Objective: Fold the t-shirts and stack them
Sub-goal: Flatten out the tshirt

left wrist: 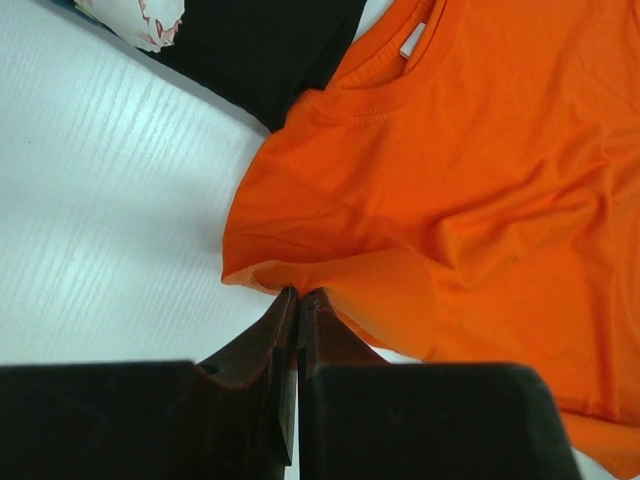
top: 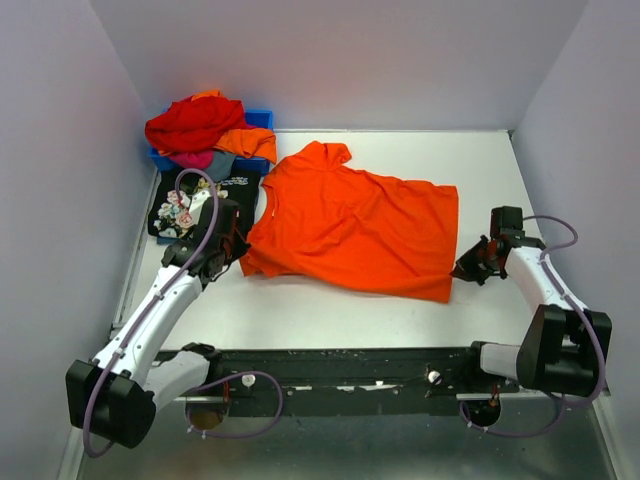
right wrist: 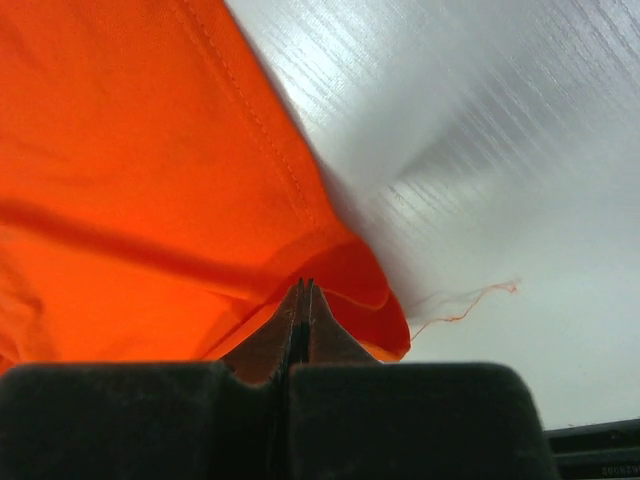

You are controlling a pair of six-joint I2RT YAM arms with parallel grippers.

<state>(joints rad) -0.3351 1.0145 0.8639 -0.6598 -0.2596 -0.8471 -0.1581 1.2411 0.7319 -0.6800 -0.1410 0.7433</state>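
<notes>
**Orange tee pinched at both ends**

Top view: the orange t-shirt (top: 355, 225) lies spread flat between the left gripper (top: 236, 249) and the right gripper (top: 463, 268).

Left wrist: the jaws are closed to a sliver on the sleeve edge. The black rose-print t-shirt (left wrist: 260, 50) lies beyond the tips, to the left.

Right wrist: the jaws are fully closed on the hem corner. Only this view shows a loose thread (right wrist: 465, 300), just right of the tips.

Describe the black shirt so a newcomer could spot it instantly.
Find the blue bin in the table's far left corner. Directly in front lies the black t-shirt, flat. Unlike the plain orange t-shirt beside it, it bears a pink-and-white flower print.
</notes>
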